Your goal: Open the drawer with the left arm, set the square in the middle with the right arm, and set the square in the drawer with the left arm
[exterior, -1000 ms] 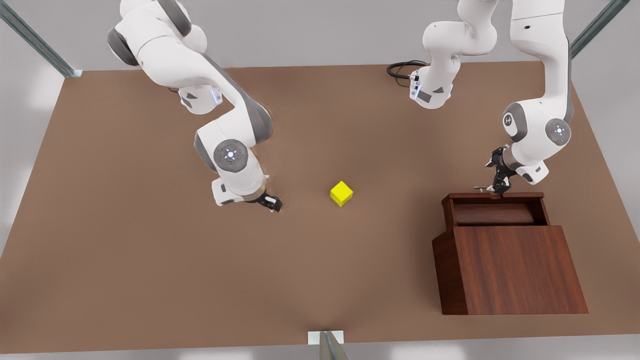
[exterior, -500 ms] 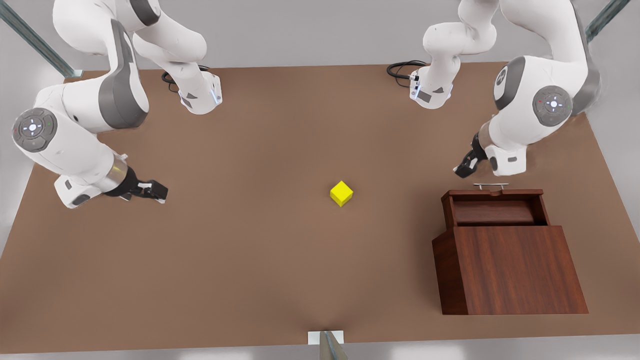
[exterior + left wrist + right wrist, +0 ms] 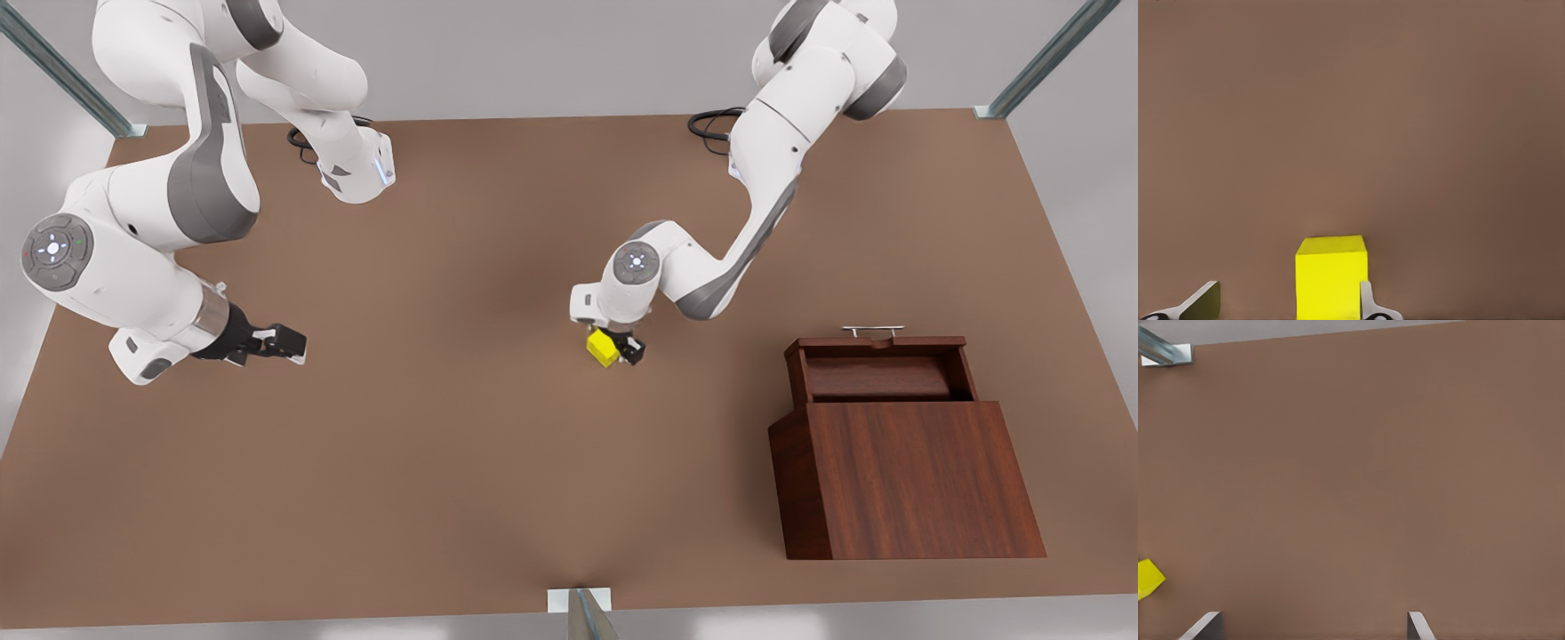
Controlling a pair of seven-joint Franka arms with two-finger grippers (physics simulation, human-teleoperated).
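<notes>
You had the square (image 3: 603,348) resting on the tabletop (image 3: 444,462) close to its centre. The left gripper (image 3: 620,350) was down over it with jaws released. In the left wrist view one finger (image 3: 1366,301) sat just beside a side face, possibly touching it, and the other (image 3: 1203,300) stood well apart, so nothing was clamped.

Judging by its look, the square would handle as a light, rigid block with smooth flat faces. It should not crush or bend, though a smooth face could slip under a weak pinch. The best hold for you would be on two opposite side faces, low and centred, never across the corners. Since the jaws were off-centre, closing them might nudge the block sideways before both pads met.

The square had no long axis, all its edges looking equal. In the front view it lay flat on one face, turned so that a corner pointed toward 6 o'clock. In the left wrist view it faced the camera squarely, which suggests the jaws lined up with its sides.

The drawer (image 3: 876,378) lay at about 3 to 4 o'clock from the square. It stood pulled out of the cabinet (image 3: 916,480) toward 12 o'clock, handle (image 3: 872,330) at that end, its length running 9 to 3.

The right gripper (image 3: 286,342) waited at 9 o'clock, well apart, jaws spread and empty.
</notes>
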